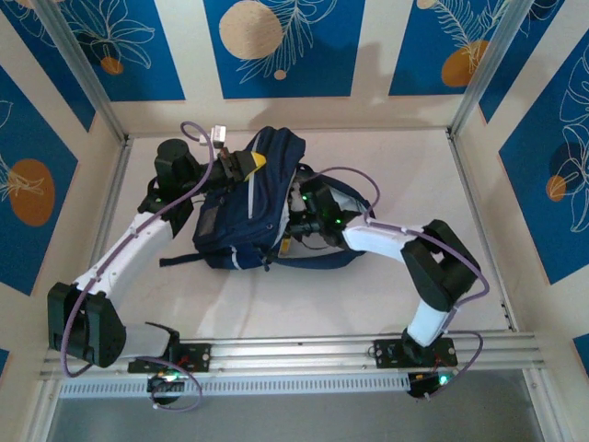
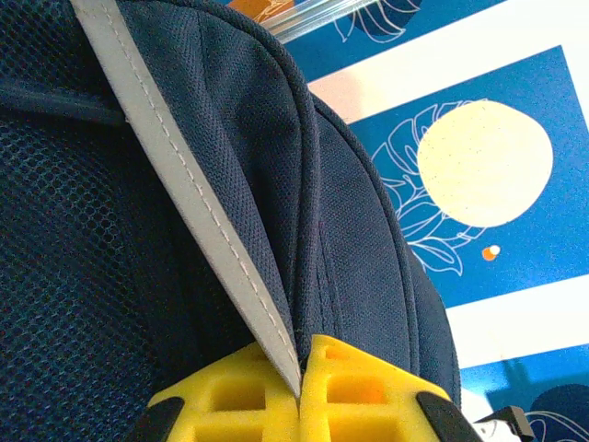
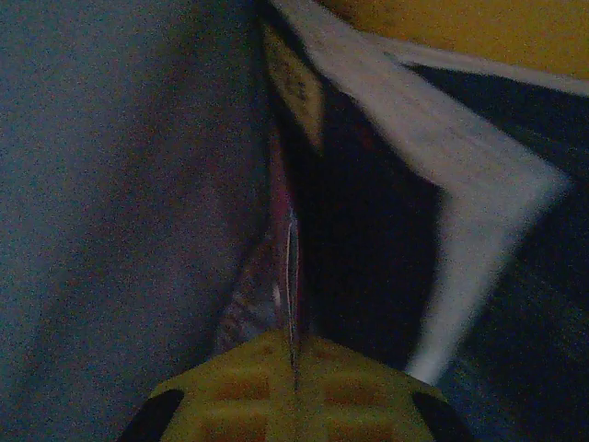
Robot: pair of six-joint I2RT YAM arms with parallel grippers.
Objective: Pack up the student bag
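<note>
Left wrist: left jaws pinch grey stripe (image 2: 198, 216) of student bag (image 2: 368, 230) | right wrist: right jaws closed on thin edge (image 3: 292, 267), dim

Pale table (image 1: 405, 166); navy student bag (image 1: 241, 226) atop

A: Entry, item counts. Bags?
B: One student bag (image 1: 244, 216).
A: Arms?
B: Two: left arm (image 1: 129, 253), right arm (image 1: 405, 244). One gripper each, left gripper (image 2: 301, 368) and right gripper (image 3: 294, 368).
A: Fingers?
B: Two yellow fingers (image 2: 230, 396) per wrist view; four total.
A: Cables?
B: Two purple cables (image 1: 184, 189), one per arm.
A: Blue panels (image 1: 276, 46), back wall?
B: Three.
</note>
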